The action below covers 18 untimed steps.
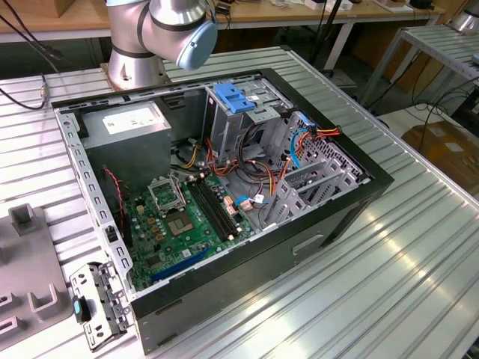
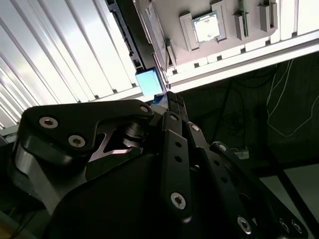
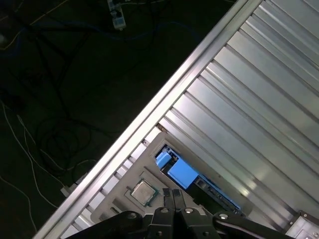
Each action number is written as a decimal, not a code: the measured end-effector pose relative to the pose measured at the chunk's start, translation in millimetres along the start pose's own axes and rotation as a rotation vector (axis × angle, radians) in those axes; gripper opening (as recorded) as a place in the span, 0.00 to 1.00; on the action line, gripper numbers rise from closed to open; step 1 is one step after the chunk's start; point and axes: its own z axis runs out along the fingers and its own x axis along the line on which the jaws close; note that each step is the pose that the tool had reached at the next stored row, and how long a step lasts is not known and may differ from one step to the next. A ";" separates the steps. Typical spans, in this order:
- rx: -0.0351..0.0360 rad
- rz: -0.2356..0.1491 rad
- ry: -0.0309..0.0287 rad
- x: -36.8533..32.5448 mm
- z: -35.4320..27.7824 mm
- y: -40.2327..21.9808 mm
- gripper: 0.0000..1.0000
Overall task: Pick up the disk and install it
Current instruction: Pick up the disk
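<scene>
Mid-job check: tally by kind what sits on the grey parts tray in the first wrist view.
disk: 1
processor chip: 1
Total: 2 on the grey tray

Computer case (image 1: 247, 292) mid-counter (image 1: 404, 284), arm base (image 1: 135, 63) behind. Inside: power-supply box (image 1: 131, 123) rear, motherboard (image 1: 187, 224) before it. Holder tray (image 1: 34, 254) at exterior view's left; disk (image 3: 182, 174) in it, beside processor chip (image 3: 143, 191).
</scene>
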 end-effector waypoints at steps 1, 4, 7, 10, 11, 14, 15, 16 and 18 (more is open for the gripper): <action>0.0000 0.000 0.0001 -1.8 0.3 -0.5 0.11; 0.0009 0.000 -0.0003 -6.1 1.2 0.4 0.11; 0.0016 -0.001 -0.0008 -7.4 1.5 0.8 0.11; 0.0017 -0.002 -0.0007 -7.4 1.5 0.9 0.11; 0.0017 -0.002 -0.0007 -7.4 1.5 0.9 0.11; 0.0016 -0.002 -0.0006 -7.4 1.5 0.9 0.11; 0.0017 -0.002 -0.0007 -7.4 1.5 0.9 0.11; 0.0017 -0.002 -0.0007 -7.4 1.5 0.9 0.11; 0.0018 -0.006 -0.0005 -7.4 1.5 0.9 0.11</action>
